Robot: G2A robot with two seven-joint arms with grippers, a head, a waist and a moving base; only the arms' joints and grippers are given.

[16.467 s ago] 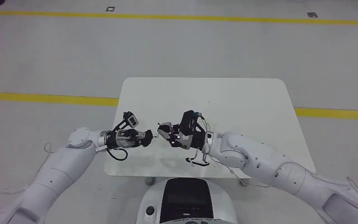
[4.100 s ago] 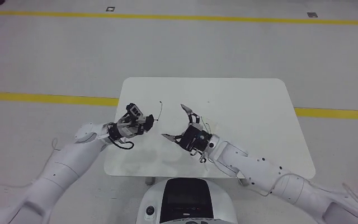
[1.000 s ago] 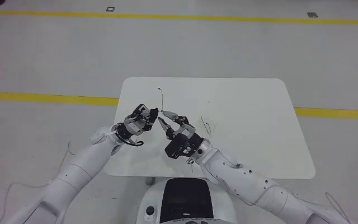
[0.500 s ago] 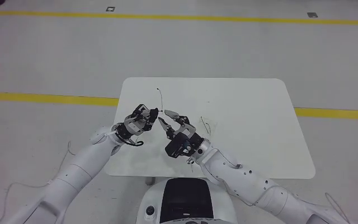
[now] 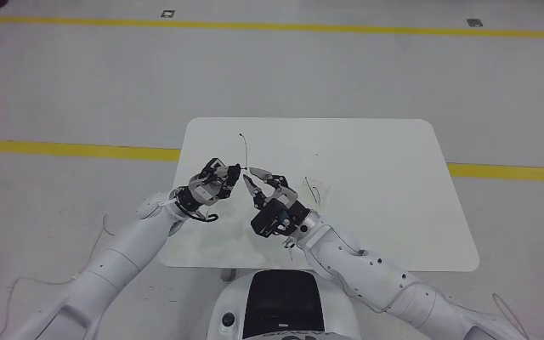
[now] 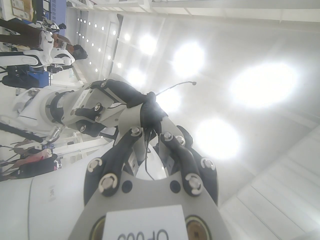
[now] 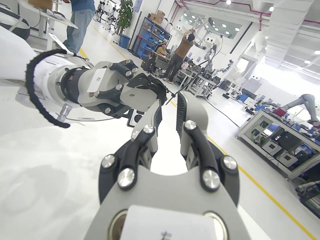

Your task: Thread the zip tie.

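A thin black zip tie (image 5: 246, 151) stands up from my left gripper (image 5: 231, 176), which is shut on its lower part above the near left of the white table (image 5: 382, 170). In the left wrist view the zip tie (image 6: 175, 87) juts past my left gripper (image 6: 152, 116), and its tail hangs down between the finger links. My right gripper (image 5: 249, 176) faces the left one, almost touching. In the right wrist view my right gripper (image 7: 170, 101) is open, and the zip tie (image 7: 175, 93) crosses just beyond its tips, apart from both pads.
A second black zip tie (image 5: 310, 189) lies loose on the table to the right of the grippers. The far and right parts of the tabletop are bare. Beyond the table is grey floor with yellow lines (image 5: 85, 150).
Four seconds ago the grippers were apart, the right one wide open. They have met and the right one has narrowed. Over the last second hardly anything has shifted.
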